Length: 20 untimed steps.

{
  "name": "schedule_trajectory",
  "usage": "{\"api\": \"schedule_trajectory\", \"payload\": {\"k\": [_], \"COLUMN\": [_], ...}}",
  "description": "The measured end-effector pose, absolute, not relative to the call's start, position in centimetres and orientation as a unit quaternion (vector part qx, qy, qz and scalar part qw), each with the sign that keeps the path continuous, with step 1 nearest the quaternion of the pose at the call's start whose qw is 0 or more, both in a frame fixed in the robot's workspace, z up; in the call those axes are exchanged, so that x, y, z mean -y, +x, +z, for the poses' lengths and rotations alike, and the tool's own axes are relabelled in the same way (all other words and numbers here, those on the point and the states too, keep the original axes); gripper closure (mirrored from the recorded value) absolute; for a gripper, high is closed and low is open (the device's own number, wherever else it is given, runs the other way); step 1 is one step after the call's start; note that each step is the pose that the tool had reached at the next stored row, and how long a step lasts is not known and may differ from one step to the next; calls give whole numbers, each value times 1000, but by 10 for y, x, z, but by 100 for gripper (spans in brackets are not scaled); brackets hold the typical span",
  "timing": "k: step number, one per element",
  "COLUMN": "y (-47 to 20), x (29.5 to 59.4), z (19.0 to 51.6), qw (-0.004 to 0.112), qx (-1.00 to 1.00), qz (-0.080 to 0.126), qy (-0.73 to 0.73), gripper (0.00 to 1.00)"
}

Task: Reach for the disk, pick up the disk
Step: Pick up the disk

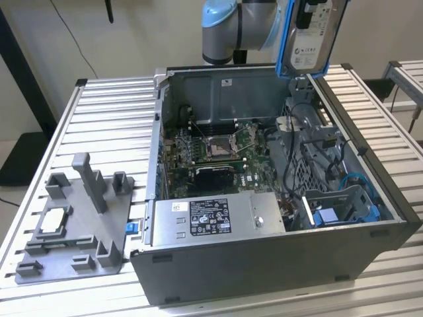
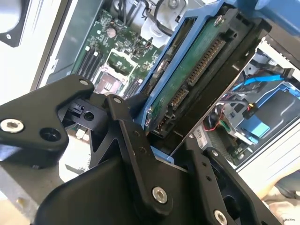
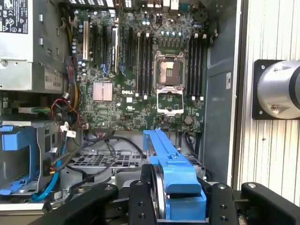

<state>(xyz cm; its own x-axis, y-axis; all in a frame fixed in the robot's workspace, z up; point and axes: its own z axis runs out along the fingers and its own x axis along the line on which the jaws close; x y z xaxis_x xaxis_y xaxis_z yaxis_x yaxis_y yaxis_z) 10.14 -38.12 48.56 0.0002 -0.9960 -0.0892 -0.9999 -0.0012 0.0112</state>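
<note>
The disk (image 1: 310, 36), a silver-grey drive with a white label in a bright blue frame, hangs upright above the back right corner of the open computer case (image 1: 277, 257). My gripper (image 3: 180, 199) is shut on it. In both wrist views its black fingers (image 3: 140, 201) press on the two sides of the blue frame (image 3: 176, 171). The second wrist view shows the disk's green circuit board and connector edge (image 2: 197, 70) rising out of the gripper (image 2: 164, 140), well above the case floor.
The motherboard (image 3: 140, 75) lies below with an empty processor socket (image 3: 169, 75). The power supply (image 1: 211, 221) is at the case front, a blue drive bay (image 1: 330, 214) and loose cables at the exterior view's right. A grey fixture (image 1: 76, 224) holding a small square chip (image 1: 54, 220) stands on the slatted table.
</note>
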Motion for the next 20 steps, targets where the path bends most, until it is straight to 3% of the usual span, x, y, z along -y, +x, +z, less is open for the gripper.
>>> {"api": "schedule_trajectory", "payload": {"k": [20], "y": [102], "x": [392], "z": [486], "qw": [27], "qx": [-706], "qz": [36], "qy": [-707], "gripper": [100]}}
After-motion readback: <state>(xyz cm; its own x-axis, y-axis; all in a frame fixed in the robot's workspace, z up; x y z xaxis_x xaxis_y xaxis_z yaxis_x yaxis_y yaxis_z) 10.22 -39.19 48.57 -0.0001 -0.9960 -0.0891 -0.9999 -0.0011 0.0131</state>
